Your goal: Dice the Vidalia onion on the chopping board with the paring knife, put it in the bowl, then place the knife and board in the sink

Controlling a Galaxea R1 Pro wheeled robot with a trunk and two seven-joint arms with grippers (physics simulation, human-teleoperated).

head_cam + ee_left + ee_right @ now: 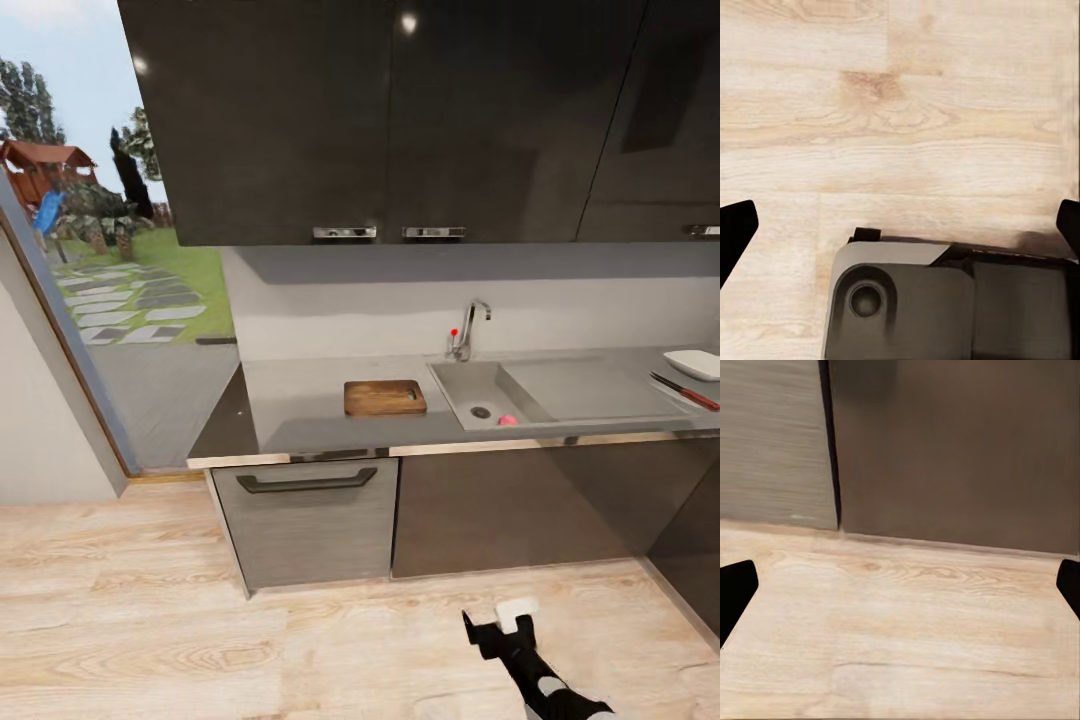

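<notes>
Both grippers hang open and empty, nothing reached for yet. Onion (508, 420) sits at the sink's (452, 392) front edge; board (385, 397) waits left of it.

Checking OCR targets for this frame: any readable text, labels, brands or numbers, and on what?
None readable in any view.
Tap: a red dot, no lettering.
Chopping board, bowl, paring knife and cabinet fronts: plain, no labels or marks.

Bright, even daylight enters through the window (110, 250). Small glare spots sit on the glossy upper cabinets (400, 110), which shade the wall beneath. The renders are slightly soft throughout.
</notes>
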